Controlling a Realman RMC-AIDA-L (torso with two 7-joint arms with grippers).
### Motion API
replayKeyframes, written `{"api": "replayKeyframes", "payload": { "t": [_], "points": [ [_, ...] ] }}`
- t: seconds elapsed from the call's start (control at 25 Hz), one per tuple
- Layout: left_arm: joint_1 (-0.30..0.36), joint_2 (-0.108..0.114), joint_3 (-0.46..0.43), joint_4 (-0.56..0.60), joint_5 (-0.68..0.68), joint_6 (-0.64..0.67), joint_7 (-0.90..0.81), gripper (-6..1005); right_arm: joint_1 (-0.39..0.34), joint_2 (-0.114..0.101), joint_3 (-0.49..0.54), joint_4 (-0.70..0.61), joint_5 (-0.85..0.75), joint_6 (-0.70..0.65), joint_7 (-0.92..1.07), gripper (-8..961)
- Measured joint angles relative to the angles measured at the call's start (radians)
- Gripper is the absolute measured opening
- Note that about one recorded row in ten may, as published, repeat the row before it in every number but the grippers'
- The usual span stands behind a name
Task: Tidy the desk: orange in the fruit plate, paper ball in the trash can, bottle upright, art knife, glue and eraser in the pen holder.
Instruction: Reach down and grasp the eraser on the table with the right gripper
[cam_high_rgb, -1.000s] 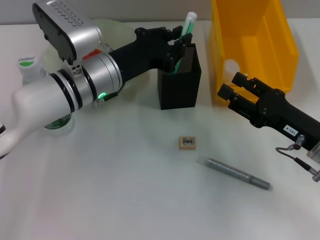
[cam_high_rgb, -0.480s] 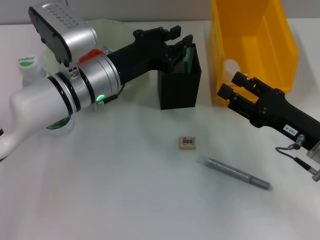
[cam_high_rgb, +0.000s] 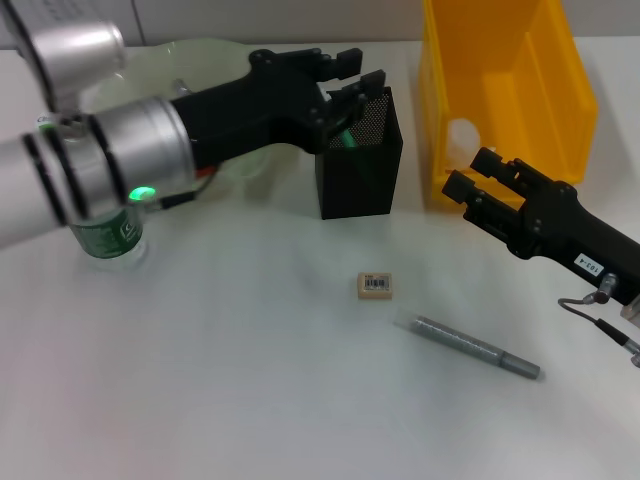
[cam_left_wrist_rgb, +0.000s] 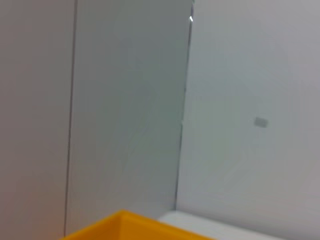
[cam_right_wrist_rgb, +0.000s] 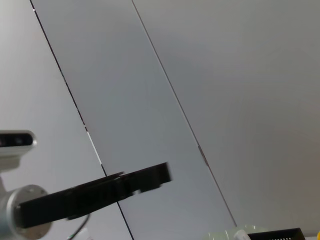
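Left gripper (cam_high_rgb: 352, 78) over rim of pen holder (cam_high_rgb: 360, 175), fingers apart, nothing between them. Vs 1 s ago: green-capped glue stick was held upright in those fingers above the cup; half a sec ago it was sinking inside; now only a bit of green shows within the mesh. Arm has also drawn back toward robot's left. Means glue is delivered, one of three pen-holder items done.

L to R across desk:
- bottle (cam_high_rgb: 105, 235), far left, green label, partly behind left arm, looks upright. Cap hidden by arm
- fruit plate (cam_high_rgb: 190, 55) behind arm, pale green rim showing. Contents not visible now
- pen holder, mid-back, standing square
- eraser (cam_high_rgb: 375, 285) on open table (cam_high_rgb: 200, 380), in front of holder, well apart from it, barcode up
- art knife (cam_high_rgb: 478, 347), grey, lying flat, near eraser on its right
- trash can (cam_high_rgb: 500, 95), yellow, back right. White spot at its front wall, prob. paper ball, can't confirm
- right gripper (cam_high_rgb: 468, 172) raised in front of trash can, fingers parted, empty, idle

Judgement: eraser + art knife left to do. Eraser small and flat, needs a low pinch. Knife long and thin, may roll
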Motion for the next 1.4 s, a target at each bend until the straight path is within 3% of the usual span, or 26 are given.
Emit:
{"api": "replayKeyframes", "payload": {
  "t": [0.08,0.12,0.16,0.24,0.32,0.36,0.44,0.48,0.52,0.64,0.84,0.92,0.96,1.04,1.12,1.2,1.28,1.32,1.4],
  "points": [
    [0.034,-0.001,-0.039,0.084,0.109,0.044,-0.074,313,0.000,0.000,0.000,-0.003,0.000,0.000,0.000,687],
    [0.068,0.002,-0.090,0.199,0.272,0.122,-0.202,313,0.003,-0.001,0.000,-0.005,0.000,0.001,0.000,687],
    [0.068,0.002,-0.090,0.199,0.272,0.122,-0.202,313,0.003,-0.001,0.000,-0.005,0.000,0.001,0.000,686],
    [0.087,0.002,-0.129,0.293,0.413,0.188,-0.318,313,0.006,-0.001,0.000,-0.006,0.000,0.003,0.002,686],
    [0.123,-0.018,-0.213,0.423,0.602,0.324,-0.432,313,0.010,-0.001,0.000,-0.007,0.000,0.005,0.004,686],
    [0.123,-0.018,-0.213,0.423,0.602,0.324,-0.432,314,0.010,-0.001,0.000,-0.007,0.000,0.005,0.004,686],
    [0.165,-0.031,-0.325,0.453,0.625,0.457,-0.404,316,0.013,-0.001,0.000,-0.009,0.000,0.006,0.004,686],
    [0.170,-0.031,-0.338,0.450,0.616,0.472,-0.396,319,0.013,-0.001,0.000,-0.010,0.000,0.007,0.004,687],
    [0.192,-0.029,-0.411,0.421,0.534,0.548,-0.349,321,0.018,-0.001,0.000,-0.011,0.000,0.007,0.004,687],
    [0.207,-0.029,-0.475,0.379,0.469,0.606,-0.306,328,0.024,-0.001,0.000,-0.011,0.000,0.007,0.004,687],
    [0.210,-0.031,-0.580,0.239,0.429,0.735,-0.172,439,0.038,-0.001,0.000,-0.011,0.000,0.007,0.006,687],
    [0.184,-0.030,-0.669,0.056,0.409,0.858,-0.006,483,0.041,-0.001,0.000,-0.014,-0.002,0.008,0.009,686],
    [0.184,-0.030,-0.669,0.056,0.409,0.858,-0.006,506,0.041,-0.001,0.000,-0.014,-0.002,0.008,0.009,686],
    [0.158,-0.029,-0.743,-0.085,0.389,0.918,0.088,550,0.040,-0.002,-0.002,-0.027,-0.006,0.006,0.023,686],
    [0.137,-0.023,-0.811,-0.219,0.381,0.949,0.170,629,0.024,-0.012,-0.010,-0.103,-0.034,-0.002,0.090,686],
    [0.133,-0.022,-0.826,-0.250,0.381,0.955,0.194,707,0.017,-0.017,-0.009,-0.151,-0.069,-0.006,0.139,687],
    [0.125,-0.015,-0.859,-0.374,0.381,0.963,0.314,786,0.006,-0.026,-0.004,-0.256,-0.145,-0.014,0.249,685],
    [0.125,-0.013,-0.860,-0.402,0.381,0.961,0.343,787,0.000,-0.029,-0.002,-0.375,-0.235,-0.019,0.372,684],
    [0.121,-0.013,-0.860,-0.438,0.381,0.959,0.376,789,-0.001,-0.029,-0.002,-0.443,-0.284,-0.021,0.435,682]
  ]
}}
